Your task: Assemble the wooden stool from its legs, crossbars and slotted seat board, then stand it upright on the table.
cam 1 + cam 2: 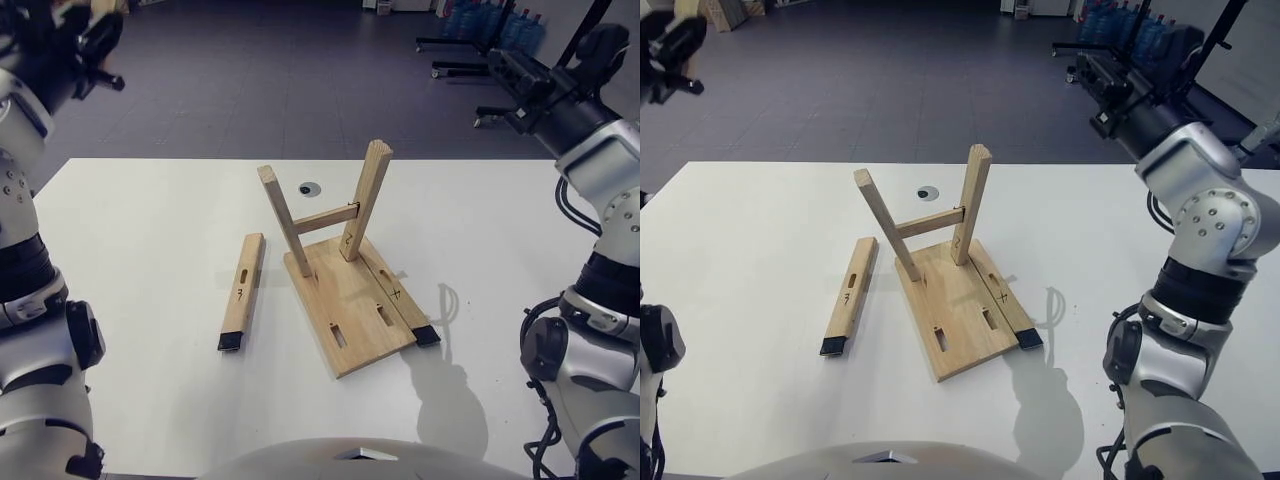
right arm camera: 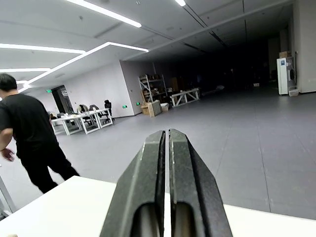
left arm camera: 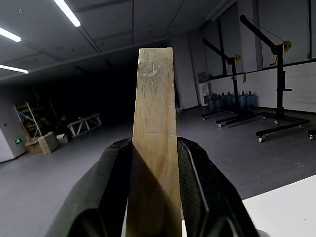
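A white desk carries everything. Near its middle a wooden seat board lies flat, set at an angle to the desk's edges, with narrow slots cut in the end nearer the robot. Two upright legs stand tilted from the board's far end, joined by a crossbar. A loose leg lies flat on the desk just to the left of the board, apart from it, with its black-capped end toward the robot. A second leg lies along the board's right edge, touching it, black cap also nearest the robot. Behind the board a small round socket is set into the desk top.
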Tool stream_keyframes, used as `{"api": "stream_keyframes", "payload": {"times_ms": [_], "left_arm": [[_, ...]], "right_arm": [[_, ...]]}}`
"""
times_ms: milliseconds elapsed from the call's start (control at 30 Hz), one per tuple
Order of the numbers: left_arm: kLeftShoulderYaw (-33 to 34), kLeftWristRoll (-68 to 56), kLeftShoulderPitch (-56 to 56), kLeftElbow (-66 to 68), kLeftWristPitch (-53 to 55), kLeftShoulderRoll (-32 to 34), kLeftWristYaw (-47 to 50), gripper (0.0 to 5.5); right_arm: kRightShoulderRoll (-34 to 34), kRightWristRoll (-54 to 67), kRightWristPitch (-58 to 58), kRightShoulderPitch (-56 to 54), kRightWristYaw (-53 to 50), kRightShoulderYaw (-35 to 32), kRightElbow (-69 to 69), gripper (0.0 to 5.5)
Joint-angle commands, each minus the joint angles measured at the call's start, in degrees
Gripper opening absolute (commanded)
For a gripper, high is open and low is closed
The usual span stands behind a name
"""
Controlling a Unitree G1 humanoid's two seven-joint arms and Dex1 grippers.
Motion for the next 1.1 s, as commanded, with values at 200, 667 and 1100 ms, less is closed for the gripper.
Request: {"api": "stream_keyframes", "payload": {"times_ms": [200, 667, 1100], "left_arm": [[-11.3, 0.3, -1.8, -7.5, 3.0, -17.4, 8.0, 1.28], [7.4, -27.8, 9.6, -37.0, 41.1, -29.7, 6.8, 1.28], [-3.4, -25.7, 28.7, -41.9, 30.8, -27.2, 7.0, 1.28]], "right_arm": [[11.7, 14.1, 9.2, -9.4, -10.7, 3.4, -4.0, 0.78], [8.0, 60.3, 8.6, 12.3, -28.9, 5.0, -15.1, 3.36], [5.6, 61.9, -5.7, 27.9, -37.2, 18.4, -19.7, 5.39]]}}
